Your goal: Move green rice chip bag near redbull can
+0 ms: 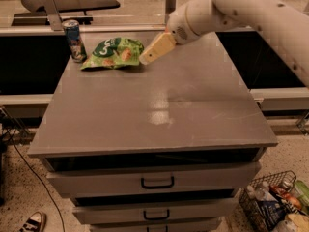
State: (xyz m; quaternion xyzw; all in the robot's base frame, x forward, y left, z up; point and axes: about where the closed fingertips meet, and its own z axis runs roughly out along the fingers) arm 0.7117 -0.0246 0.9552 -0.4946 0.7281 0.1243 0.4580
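Note:
The green rice chip bag (113, 52) lies flat at the back left of the grey table top (159, 110). The redbull can (74, 40) stands upright just left of the bag, close to its left tip. My gripper (145, 59) comes in from the upper right on the white arm (227, 8), angled down to the left. Its cream tip sits at the bag's right edge, well above the table. I cannot tell whether it touches the bag.
The table is a drawer cabinet with handles (157, 182) on its front. A wire basket (270, 202) of bottles stands on the floor at the lower right. A shoe (34, 222) lies at the lower left. A metal rail (116, 28) runs behind the table.

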